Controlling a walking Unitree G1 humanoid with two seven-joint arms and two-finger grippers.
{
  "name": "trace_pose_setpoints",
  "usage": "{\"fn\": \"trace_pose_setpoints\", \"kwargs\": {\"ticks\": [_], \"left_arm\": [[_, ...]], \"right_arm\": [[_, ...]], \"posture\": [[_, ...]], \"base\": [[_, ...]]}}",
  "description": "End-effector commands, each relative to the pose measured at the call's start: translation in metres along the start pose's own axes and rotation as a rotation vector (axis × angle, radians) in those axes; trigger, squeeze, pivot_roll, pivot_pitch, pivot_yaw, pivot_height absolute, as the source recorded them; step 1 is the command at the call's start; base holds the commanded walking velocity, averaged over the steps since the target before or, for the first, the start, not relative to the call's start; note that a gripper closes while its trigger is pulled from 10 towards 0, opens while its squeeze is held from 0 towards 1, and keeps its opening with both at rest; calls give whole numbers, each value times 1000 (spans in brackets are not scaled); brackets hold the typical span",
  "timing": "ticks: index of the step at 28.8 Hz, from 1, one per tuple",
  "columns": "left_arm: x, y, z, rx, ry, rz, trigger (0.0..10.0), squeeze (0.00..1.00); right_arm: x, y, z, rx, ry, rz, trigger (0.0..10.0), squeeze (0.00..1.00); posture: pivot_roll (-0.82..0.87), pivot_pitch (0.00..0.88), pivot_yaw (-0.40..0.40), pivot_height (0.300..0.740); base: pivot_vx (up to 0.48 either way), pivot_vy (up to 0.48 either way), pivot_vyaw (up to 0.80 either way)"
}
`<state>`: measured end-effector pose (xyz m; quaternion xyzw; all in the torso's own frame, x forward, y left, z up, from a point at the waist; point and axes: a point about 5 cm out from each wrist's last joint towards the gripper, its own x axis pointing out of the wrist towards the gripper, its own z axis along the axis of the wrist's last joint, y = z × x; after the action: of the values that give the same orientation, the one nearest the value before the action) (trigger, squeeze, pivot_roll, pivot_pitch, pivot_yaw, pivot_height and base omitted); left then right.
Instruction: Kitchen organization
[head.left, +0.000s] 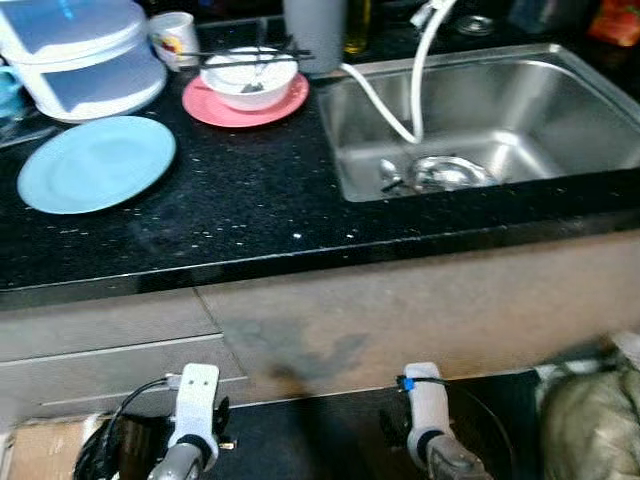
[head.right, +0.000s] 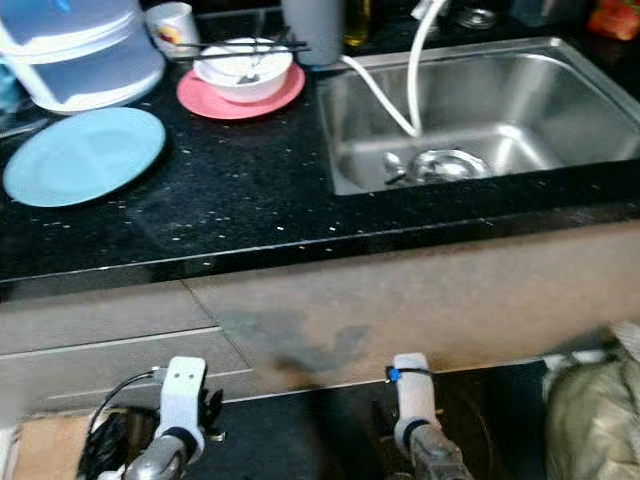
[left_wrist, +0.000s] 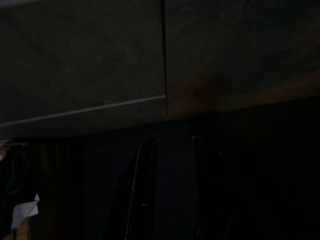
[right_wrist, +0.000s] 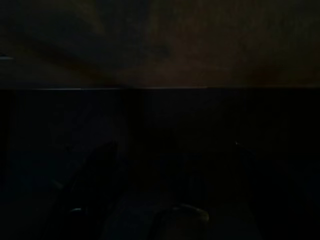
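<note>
On the black speckled stone desk (head.left: 250, 200), a round light-blue plate (head.left: 97, 162) lies at 10 o'clock, a white bowl (head.left: 249, 77) on a pink plate (head.left: 243, 104) at 12, and I cannot tell either claw's grip.

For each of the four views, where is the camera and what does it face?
Left eye: on the head, looking down at the black counter, sink and blue plate; both arms hang low.
Right eye: same scene, shifted slightly.
Left wrist: very dark, faces the cabinet front; dim black fingers.
Right wrist: darker, cabinet front too.
Both eyes share the pink plate.
</note>
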<state>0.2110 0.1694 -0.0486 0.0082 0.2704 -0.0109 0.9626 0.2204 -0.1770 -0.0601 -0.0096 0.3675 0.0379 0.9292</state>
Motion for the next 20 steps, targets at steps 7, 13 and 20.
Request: {"fn": "trace_pose_setpoints", "kwargs": {"ticks": [7, 13, 20], "left_arm": [[-4, 6, -7, 13, 26, 5, 10000, 0], [-3, 5, -6, 14, 26, 0, 10000, 0], [-3, 3, -6, 13, 36, -9, 10000, 0]], "right_arm": [[-2, 1, -7, 53, 16, -29, 10000, 0], [-2, 1, -8, 36, 19, -27, 10000, 0], [-2, 0, -9, 43, 27, -28, 10000, 0]], "posture": [[6, 130, 21, 740], [5, 132, 23, 740], [5, 135, 22, 740]], "base": [[0, 0, 419], [0, 0, 0], [0, 0, -571]]}}
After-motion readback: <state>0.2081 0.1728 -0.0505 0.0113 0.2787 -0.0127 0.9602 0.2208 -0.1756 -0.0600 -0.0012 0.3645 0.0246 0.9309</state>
